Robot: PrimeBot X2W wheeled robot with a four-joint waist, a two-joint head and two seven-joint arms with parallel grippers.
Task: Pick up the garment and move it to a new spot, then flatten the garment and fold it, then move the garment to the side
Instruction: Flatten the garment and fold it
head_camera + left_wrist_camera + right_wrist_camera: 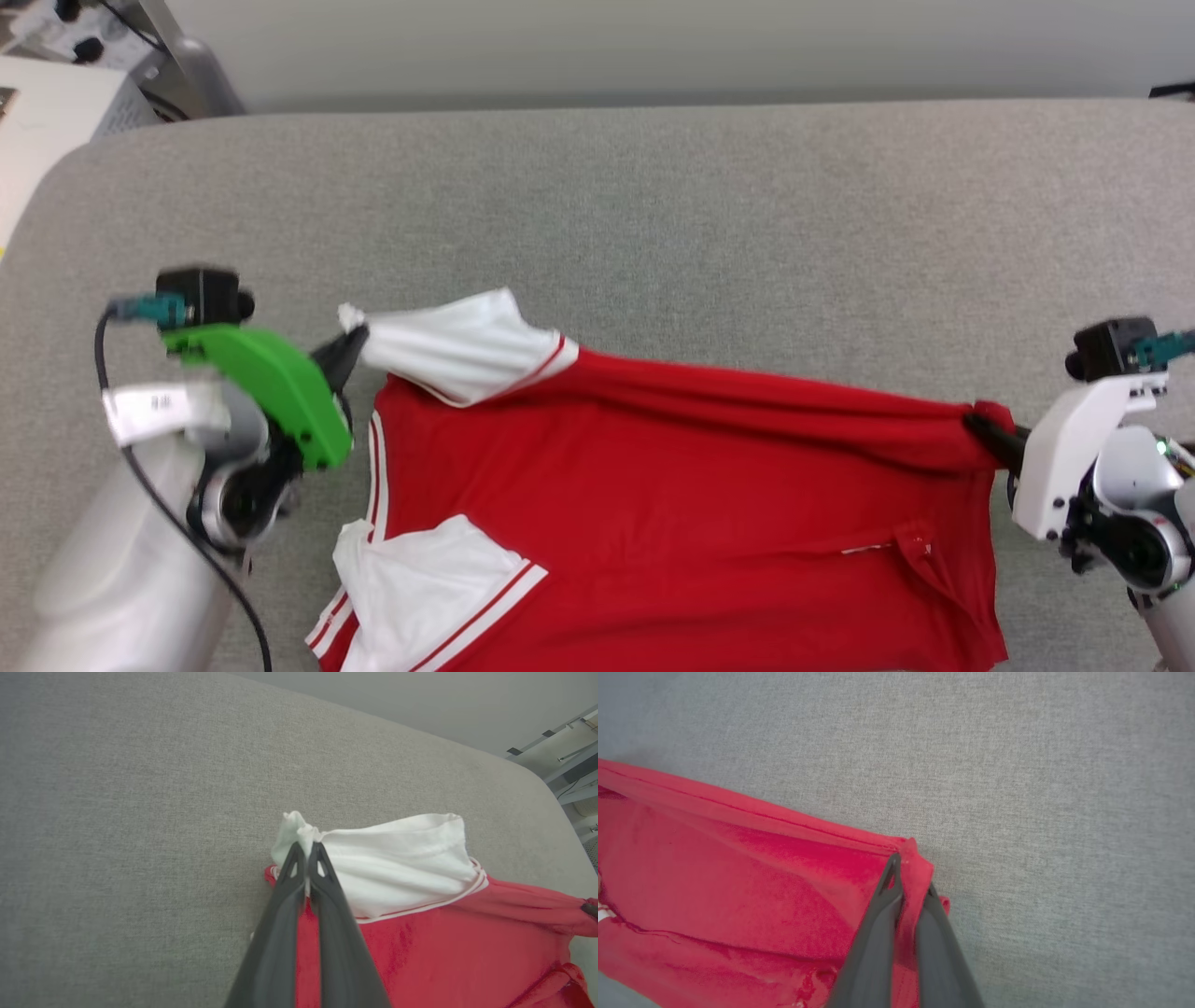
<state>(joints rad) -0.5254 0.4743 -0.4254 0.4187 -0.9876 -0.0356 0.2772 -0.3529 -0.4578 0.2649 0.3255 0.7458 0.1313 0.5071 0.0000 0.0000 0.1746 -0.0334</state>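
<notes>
The garment (653, 485), a red shirt with white short sleeves and red-white striped trim, lies spread across the near part of the grey table. My left gripper (353, 338) is shut on the tip of the far white sleeve (397, 863), pinching a bunch of white cloth between its dark fingers (322, 868). My right gripper (980, 425) is shut on the red hem corner (915, 868) at the garment's right end. The cloth between the two grippers runs as a taut raised fold. A second white sleeve (429, 588) lies flat at the lower left.
The grey fabric-covered table (653, 205) stretches wide beyond the garment, with rounded far corners. White equipment and cables (65, 84) stand off its far left corner. A metal rack (574, 760) shows past the table's edge in the left wrist view.
</notes>
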